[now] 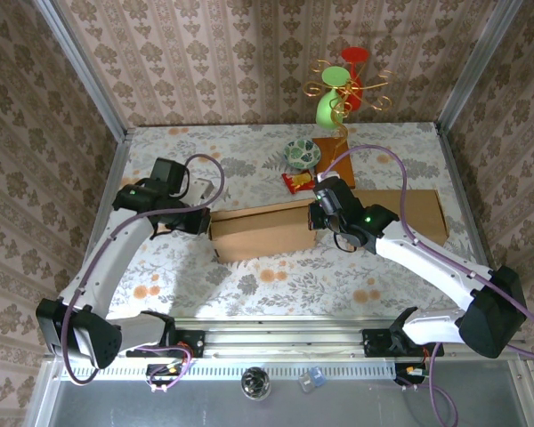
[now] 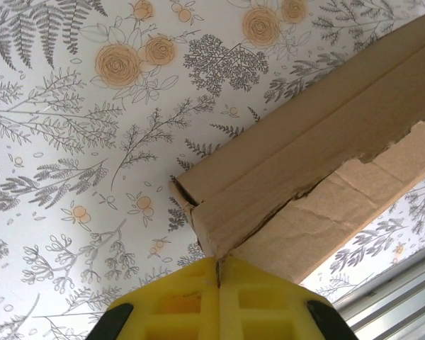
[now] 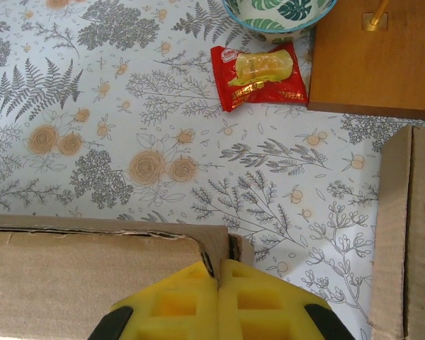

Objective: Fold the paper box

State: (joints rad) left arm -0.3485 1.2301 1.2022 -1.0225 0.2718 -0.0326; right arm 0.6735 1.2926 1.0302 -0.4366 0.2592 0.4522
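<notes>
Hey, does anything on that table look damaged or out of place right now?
Yes, the paper box: near the corner pinched by the left arm's jaws, one cardboard edge is ragged and torn, with a crease across the flap below. Nothing else stands out.

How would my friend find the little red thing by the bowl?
At the far side of the flowery table stands a brown wooden board. Left of it, in front of the leaf-patterned bowl, lies a flat red snack packet. Its yellow picture sets it apart from the brown cardboard box.
</notes>
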